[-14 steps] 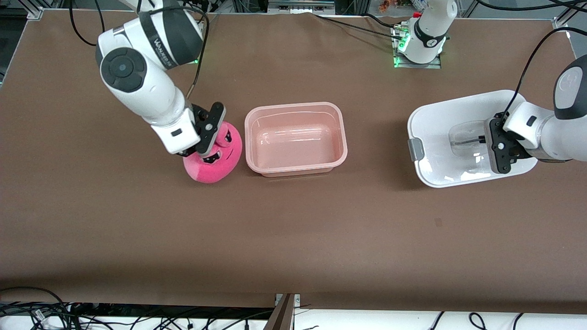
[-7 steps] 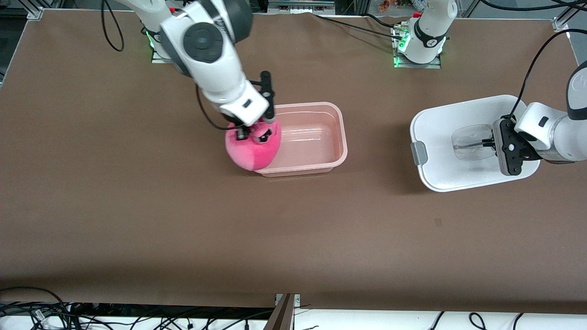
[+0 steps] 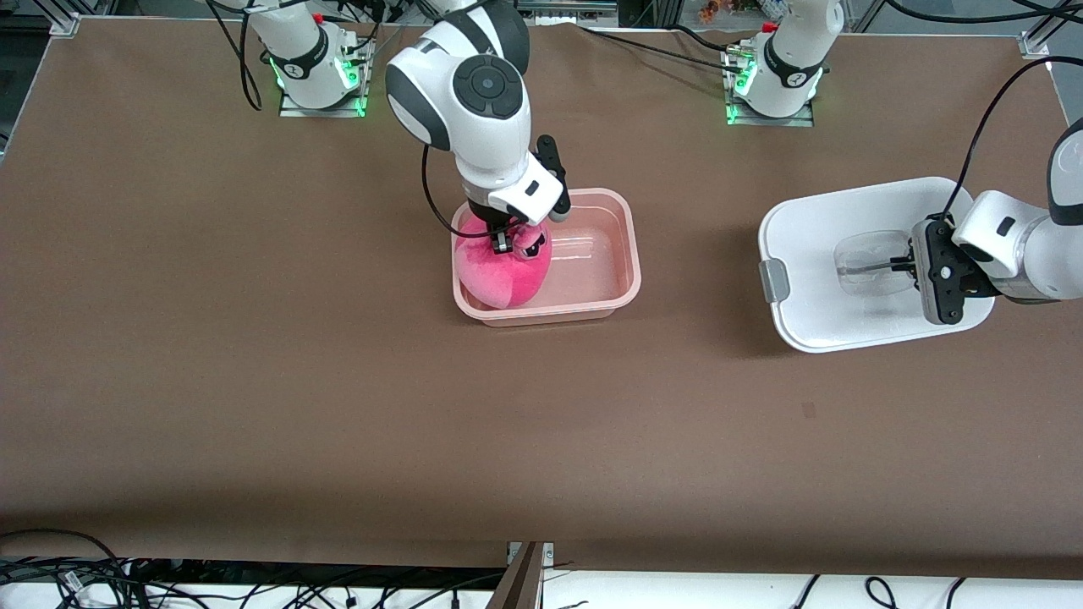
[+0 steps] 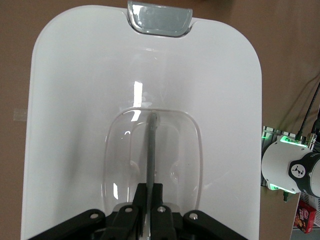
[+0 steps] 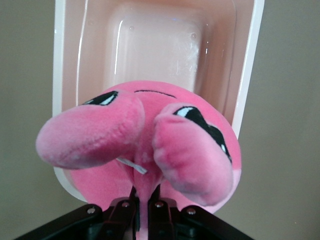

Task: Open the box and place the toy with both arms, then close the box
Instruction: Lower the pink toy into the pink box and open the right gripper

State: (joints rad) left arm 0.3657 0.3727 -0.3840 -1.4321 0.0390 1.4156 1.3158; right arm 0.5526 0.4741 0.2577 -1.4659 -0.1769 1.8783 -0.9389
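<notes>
The pale pink tub of the box stands open at the table's middle; it also shows in the right wrist view. My right gripper is shut on the hot-pink plush toy and holds it over the tub's end toward the right arm; in the right wrist view the toy hangs from my gripper. The white lid lies toward the left arm's end. My left gripper is shut on the lid's clear handle, pinched by my gripper.
A grey clip sits on the lid's edge toward the tub, also in the left wrist view. The arm bases stand along the table edge farthest from the camera. Cables lie past the nearest edge.
My right gripper lifted the toy from the table beside the tub and carried it over the tub's end. My left gripper with the lid stayed nearly in place.
</notes>
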